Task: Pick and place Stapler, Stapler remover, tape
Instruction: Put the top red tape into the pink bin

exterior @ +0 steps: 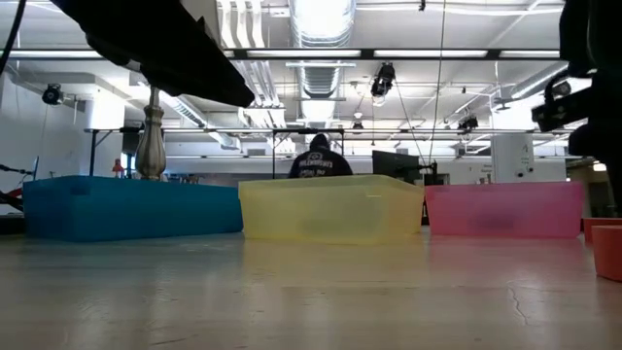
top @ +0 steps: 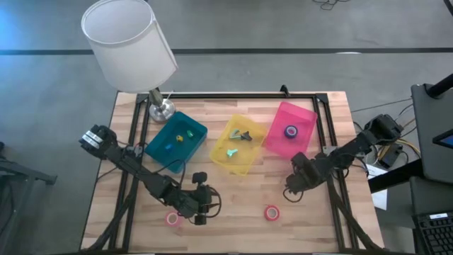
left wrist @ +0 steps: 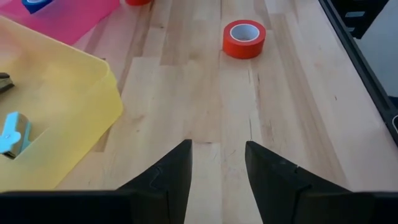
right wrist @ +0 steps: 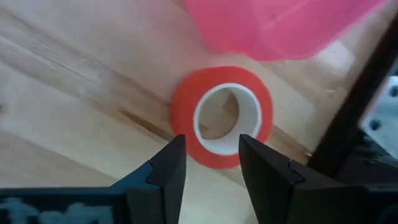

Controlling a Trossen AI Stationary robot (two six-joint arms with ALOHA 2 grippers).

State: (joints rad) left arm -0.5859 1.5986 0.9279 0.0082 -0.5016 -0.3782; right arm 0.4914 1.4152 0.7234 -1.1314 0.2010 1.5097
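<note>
A red tape roll [right wrist: 221,118] with a white core lies flat on the wood beside the pink bin [right wrist: 280,25]. My right gripper [right wrist: 211,140] [top: 291,188] hangs open over it, pointing down, fingertips over the roll's rim. Another red roll [top: 272,212] [left wrist: 244,38] lies near the front edge, and a pink roll [top: 173,218] lies front left. My left gripper [left wrist: 217,144] [top: 200,209] is open over bare wood between those two, pointing toward the red one. A blue-purple roll [top: 291,131] sits in the pink bin [top: 279,142].
A blue bin [top: 192,145] holding small yellow and blue items and a yellow bin [top: 241,164] holding small grey and light-blue tools stand mid-table beside the pink bin. A lamp [top: 127,42] stands at the far left. Bare wood lies along the table's front.
</note>
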